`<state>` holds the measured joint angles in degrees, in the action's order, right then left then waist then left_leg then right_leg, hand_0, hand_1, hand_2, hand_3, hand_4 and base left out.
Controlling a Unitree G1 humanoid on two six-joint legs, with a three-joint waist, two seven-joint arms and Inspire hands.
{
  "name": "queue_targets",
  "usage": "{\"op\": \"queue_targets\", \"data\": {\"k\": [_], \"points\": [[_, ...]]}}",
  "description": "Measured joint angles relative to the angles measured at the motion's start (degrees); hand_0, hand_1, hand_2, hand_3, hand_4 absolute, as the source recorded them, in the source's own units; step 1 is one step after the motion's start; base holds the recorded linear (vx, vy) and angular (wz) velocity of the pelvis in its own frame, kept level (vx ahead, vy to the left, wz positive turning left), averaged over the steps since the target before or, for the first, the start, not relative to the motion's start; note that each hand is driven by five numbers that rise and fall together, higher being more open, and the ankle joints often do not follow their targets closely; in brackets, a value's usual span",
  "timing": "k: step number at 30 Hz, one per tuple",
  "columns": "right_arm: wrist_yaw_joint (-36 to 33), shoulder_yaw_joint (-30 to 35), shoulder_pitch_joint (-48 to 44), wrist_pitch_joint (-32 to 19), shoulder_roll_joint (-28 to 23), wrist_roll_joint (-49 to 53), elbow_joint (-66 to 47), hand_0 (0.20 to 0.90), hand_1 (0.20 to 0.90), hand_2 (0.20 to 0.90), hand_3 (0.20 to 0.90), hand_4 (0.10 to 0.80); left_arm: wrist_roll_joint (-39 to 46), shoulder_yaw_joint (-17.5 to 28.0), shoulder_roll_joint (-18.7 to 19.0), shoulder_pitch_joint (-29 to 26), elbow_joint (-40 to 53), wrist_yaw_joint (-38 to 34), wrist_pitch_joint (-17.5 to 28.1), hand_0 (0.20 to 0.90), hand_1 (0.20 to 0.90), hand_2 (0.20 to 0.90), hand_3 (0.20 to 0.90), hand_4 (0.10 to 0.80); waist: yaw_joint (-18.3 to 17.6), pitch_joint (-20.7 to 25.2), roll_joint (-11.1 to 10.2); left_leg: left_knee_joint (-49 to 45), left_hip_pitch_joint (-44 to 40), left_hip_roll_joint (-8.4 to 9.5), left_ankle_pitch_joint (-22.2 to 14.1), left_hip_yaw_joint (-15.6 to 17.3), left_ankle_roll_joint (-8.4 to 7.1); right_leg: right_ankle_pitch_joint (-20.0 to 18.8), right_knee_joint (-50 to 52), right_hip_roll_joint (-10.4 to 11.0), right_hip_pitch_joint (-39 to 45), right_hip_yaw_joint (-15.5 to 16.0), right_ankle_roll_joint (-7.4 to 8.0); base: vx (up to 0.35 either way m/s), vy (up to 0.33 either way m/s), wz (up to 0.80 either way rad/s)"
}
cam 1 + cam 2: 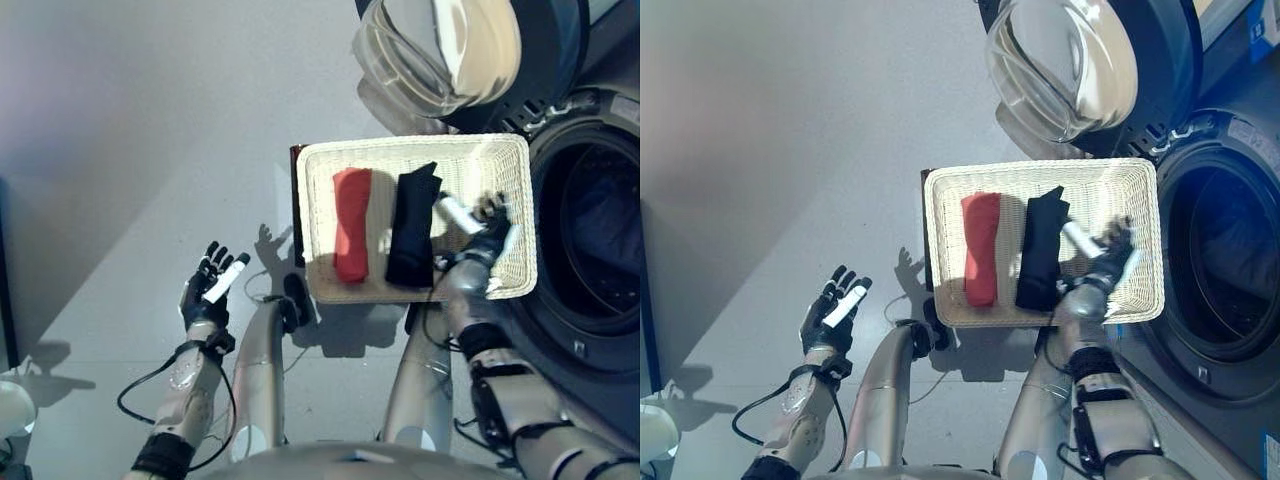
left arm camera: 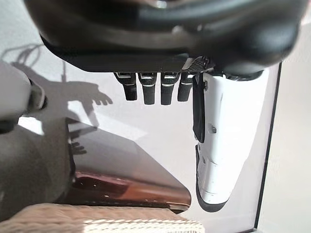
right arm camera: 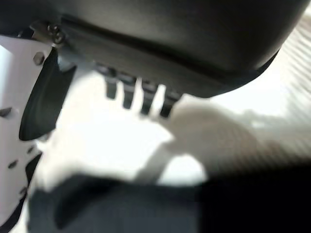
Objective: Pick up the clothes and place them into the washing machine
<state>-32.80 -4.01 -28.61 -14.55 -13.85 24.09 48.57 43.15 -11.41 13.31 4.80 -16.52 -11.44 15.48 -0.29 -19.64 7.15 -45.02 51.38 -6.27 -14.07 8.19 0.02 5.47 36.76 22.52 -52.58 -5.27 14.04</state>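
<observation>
Clothes [image 1: 412, 227] lengthwise (far-to-near) in basket [image 1: 420, 148]

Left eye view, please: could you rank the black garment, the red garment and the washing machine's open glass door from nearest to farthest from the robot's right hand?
From the right hand, over the basket's right part:
1. Black garment, just to its left in the basket.
2. Red garment, further left in the basket.
3. Glass door, beyond the basket's far rim.

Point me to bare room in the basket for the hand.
Free: the basket floor between the black cloth and the washer-side rim, where the right hand hovers open. Narrow gap between red cloth and black. Left hand idles over floor.
</observation>
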Motion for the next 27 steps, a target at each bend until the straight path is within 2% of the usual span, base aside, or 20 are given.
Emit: {"op": "queue_targets", "data": {"k": [5,13,14,15,16,23,27], "points": [[-4.32,-0.32,-3.19,2.21,0.7,-6.72,5.35,0.9,0.9,0.9,0.9,0.8,-0.23,0.35,-0.1,-0.31,-0.01,-0.72,0.01,0.9,0.9,0.9,0.9,0.8,1.07,0.02,0.01,-0.02,0.0,0.06,0.03,-0.15,-0.01,0.0,0.05,0.33,0.21,0.29,0.0,-0.002,0.003,0.01],[-7.1,-3.76,-13.92,8.47,-0.4,-14.19,24.92,0.9,0.9,0.9,0.9,0.8,-0.33,1.23,0.07,-0.02,0.28,-0.91,-0.02,0.9,0.9,0.9,0.9,0.8,3.31,0.32,0.07,0.29,-1.12,0.12,0.2,-0.87,-0.24,0.08,0.28,0.67,1.79,1.5,0.1,0.025,0.009,0.02],[-6.69,-5.6,-15.18,9.85,-0.86,-14.58,28.27,0.425,0.425,0.425,0.425,0.461,-0.33,1.13,0.21,0.05,0.22,-0.66,-0.04,0.9,0.9,0.9,0.9,0.8,3.98,0.55,0.02,0.3,-1.61,0.18,0.5,-1.07,-0.5,0.22,0.69,0.77,2.29,1.49,-0.14,0.004,0.014,0.09],[-6.58,-6.19,-15.39,10.74,-1.19,-14.73,29.77,0.255,0.255,0.255,0.255,0.339,-0.34,0.75,0.56,0.04,0.24,-0.35,-0.01,0.9,0.9,0.9,0.9,0.8,4.78,1.11,0.02,0.58,-1.62,0.2,0.56,-1.16,-0.58,0.37,0.86,0.82,2.18,1.55,-0.13,0.106,-0.002,0.12],[-6.57,-6.82,-16.1,11.23,-1.25,-15.41,31.7,0.2,0.2,0.2,0.2,0.3,-0.36,0.35,1.19,0.15,0.26,0.01,-0.04,0.9,0.9,0.9,0.9,0.8,5.28,1.42,0.1,0.93,-1.66,0.23,0.11,-1.27,-0.68,0.87,1.0,0.94,2.21,2.06,-0.15,0.006,0.013,0.13],[-3.32,-8.8,-18.41,16.67,-5.04,-20.89,36.07,0.2,0.2,0.2,0.2,0.3,-1.56,-1.2,2.42,0.82,0.24,1.81,-0.23,0.9,0.9,0.9,0.9,0.8,6.63,2.31,0.66,1.43,-1.84,0.38,1.47,-2.27,-1.49,1.88,3.14,1.47,2.08,3.03,-0.58,0.007,0.008,0.08],[-0.57,-9.86,-17.62,18.43,-4.87,-24.2,37.1,0.2,0.2,0.2,0.2,0.3,-2.94,-1.19,2.45,0.72,0.32,2.79,-0.31,0.9,0.9,0.9,0.9,0.8,7.91,2.89,1.53,1.34,-1.89,0.58,1.53,-2.36,-1.47,1.93,3.36,1.67,2.17,3.07,-0.65,0.012,0.009,0.04]]}}
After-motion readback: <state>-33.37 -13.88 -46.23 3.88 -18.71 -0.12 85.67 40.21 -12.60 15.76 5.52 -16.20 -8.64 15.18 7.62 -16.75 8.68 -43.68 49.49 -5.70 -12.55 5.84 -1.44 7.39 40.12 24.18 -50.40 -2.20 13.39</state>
